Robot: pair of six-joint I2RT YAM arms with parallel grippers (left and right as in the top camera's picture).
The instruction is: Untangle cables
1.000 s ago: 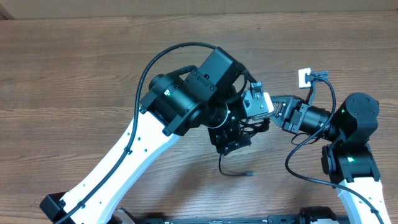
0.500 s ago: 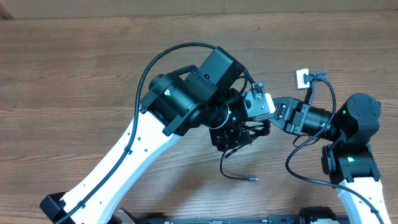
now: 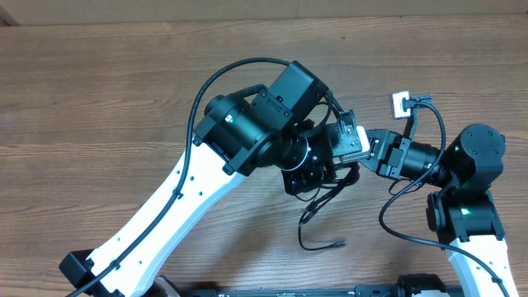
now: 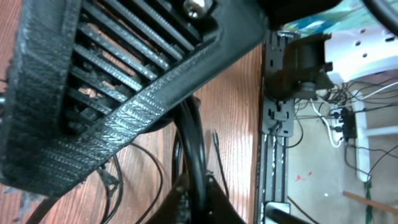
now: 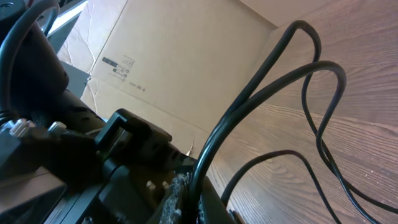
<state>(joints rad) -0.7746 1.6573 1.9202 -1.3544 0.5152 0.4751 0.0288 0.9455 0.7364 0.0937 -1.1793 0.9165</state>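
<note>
Both grippers meet over the middle of the wooden table (image 3: 99, 82). In the left wrist view my left gripper (image 4: 200, 200) is shut on a thin black cable (image 4: 190, 134) that runs up between its fingers. More thin cables (image 4: 118, 180) loop over the wood to its left. My right gripper (image 5: 189, 202) is shut on a black cable (image 5: 249, 106) that rises and loops away. From above, the left gripper (image 3: 323, 177) and the right gripper (image 3: 360, 153) are close together. A slack cable (image 3: 310, 214) hangs below them, ending in a small grey plug (image 3: 337, 243) on the table.
A cardboard box (image 5: 186, 56) stands beyond the table in the right wrist view. The left wrist view shows the table's edge with a black metal rail (image 4: 273, 124) and white equipment with wires (image 4: 360, 50) off the table. The right arm's own thick wire (image 3: 396, 214) curves beside its base.
My left gripper has closed on a cable. The loose cable end with its plug has sunk lower and moved right on the table. The right gripper stays shut in place.
</note>
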